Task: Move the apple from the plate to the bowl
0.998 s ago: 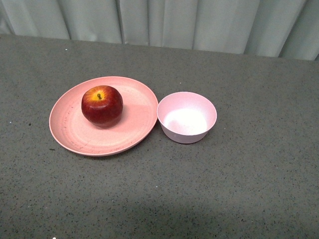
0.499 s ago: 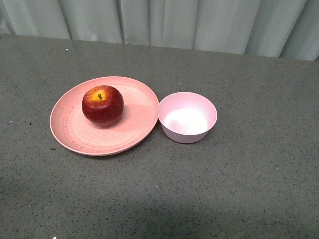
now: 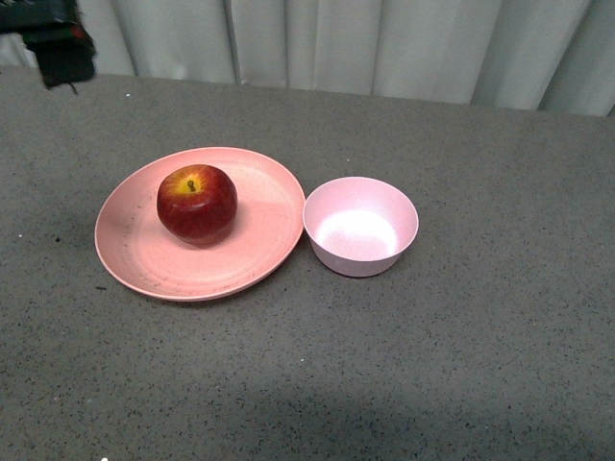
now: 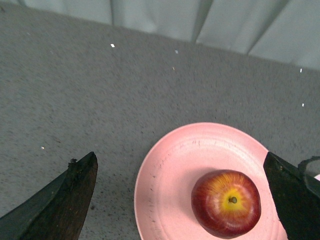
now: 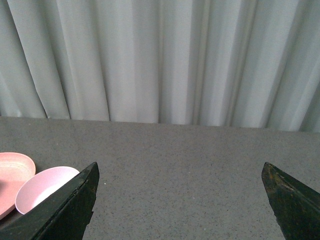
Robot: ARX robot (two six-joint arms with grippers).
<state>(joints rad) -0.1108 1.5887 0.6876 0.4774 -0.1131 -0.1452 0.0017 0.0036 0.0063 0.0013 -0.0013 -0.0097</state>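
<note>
The left gripper (image 3: pixel 60 44) enters the front view at the far left, where no arm showed a moment ago. Its jaws are spread wide and empty, so the reach for the apple (image 3: pixel 197 204) looks barely begun. The apple sits on the plate (image 3: pixel 135 261), just left of the empty bowl (image 3: pixel 360 227). The right gripper (image 5: pixel 180 167), outside the front view, is also spread and empty. Nothing lies between apple and bowl on the grey table (image 3: pixel 461 365).

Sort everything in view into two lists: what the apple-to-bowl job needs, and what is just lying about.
For the job:
- glossy dark-red apple
- wide salmon-pink round plate under it
- small pale-pink round bowl, empty
- left gripper, open, not touching the apple

Just there:
- grey speckled tabletop
- pale pleated curtain
</note>
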